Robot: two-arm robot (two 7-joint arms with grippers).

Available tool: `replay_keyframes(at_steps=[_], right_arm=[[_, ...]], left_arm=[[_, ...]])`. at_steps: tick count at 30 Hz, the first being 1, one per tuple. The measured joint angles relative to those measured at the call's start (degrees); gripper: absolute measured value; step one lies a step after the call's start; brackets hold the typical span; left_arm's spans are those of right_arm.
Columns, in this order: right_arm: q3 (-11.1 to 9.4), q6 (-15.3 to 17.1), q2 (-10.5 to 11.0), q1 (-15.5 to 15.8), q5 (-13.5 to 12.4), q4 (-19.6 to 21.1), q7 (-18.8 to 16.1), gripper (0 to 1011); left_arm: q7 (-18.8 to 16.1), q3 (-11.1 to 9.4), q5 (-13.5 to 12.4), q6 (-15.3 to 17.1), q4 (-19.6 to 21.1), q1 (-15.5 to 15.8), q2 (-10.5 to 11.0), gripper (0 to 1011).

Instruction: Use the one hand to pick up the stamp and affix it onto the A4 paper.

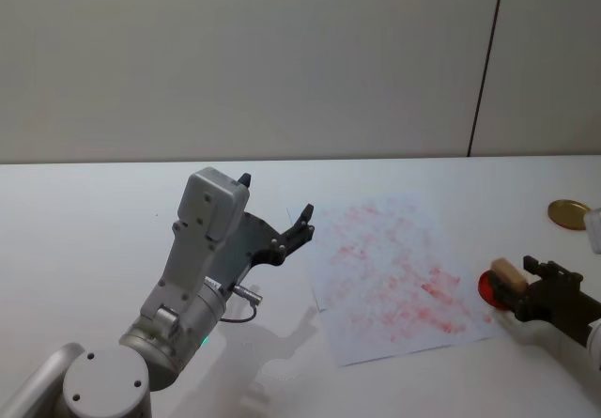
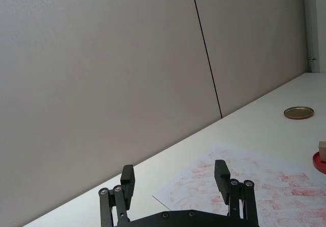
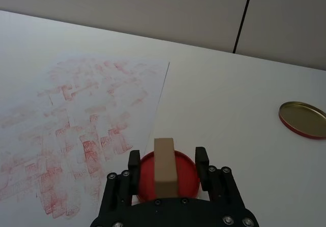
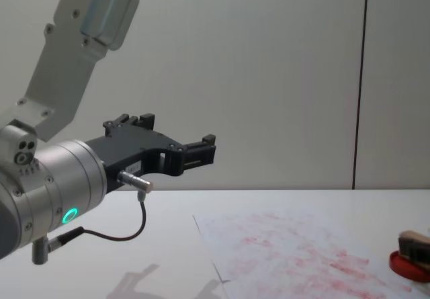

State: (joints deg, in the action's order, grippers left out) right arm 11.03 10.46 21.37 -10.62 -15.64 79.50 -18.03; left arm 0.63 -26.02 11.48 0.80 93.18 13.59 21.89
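Observation:
The stamp (image 3: pixel 165 167), a light-tan wooden block, stands upright on a round red ink pad (image 3: pixel 186 180) just off the right edge of the A4 paper (image 1: pixel 394 277). My right gripper (image 3: pixel 168 158) is open and low over the pad. Its two black fingers (image 3: pixel 134 161) flank the stamp with a gap on each side. In the head view, stamp (image 1: pixel 507 270) and right gripper (image 1: pixel 516 285) sit at the table's right. My left gripper (image 1: pixel 277 219) hangs open and empty in the air, left of the paper's far corner. The red-smeared paper (image 3: pixel 76 115) lies flat.
A gold metal lid (image 1: pixel 568 213) lies on the white table (image 1: pixel 113 211) at the far right, beyond the ink pad (image 1: pixel 486 287). The raised left arm (image 4: pixel 60 198) fills the table's left front. A plain wall stands behind the table.

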Motion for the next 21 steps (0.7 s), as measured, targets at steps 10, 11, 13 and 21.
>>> replay_keyframes(at_steps=[10, 11, 13, 21], right_arm=[[-0.08, -1.37, 0.10, 0.47, -0.24, 2.16, 0.54, 915], [-0.09, -1.57, 0.12, 0.54, -0.24, 2.59, 0.64, 931], [-0.10, -1.97, 0.14, 0.74, -0.25, 3.61, 0.93, 976], [-0.11, -3.25, 0.15, 1.39, -0.25, 7.82, 2.20, 1001]], left_arm=[[0.00, 0.00, 0.00, 0.00, 0.00, 0.00, 0.00, 993], [0.00, 0.00, 0.00, 0.00, 0.00, 0.00, 0.00, 993], [-0.01, 0.00, 0.00, 0.00, 0.00, 0.00, 0.00, 993], [0.00, 0.00, 0.00, 0.00, 0.00, 0.00, 0.00, 993]])
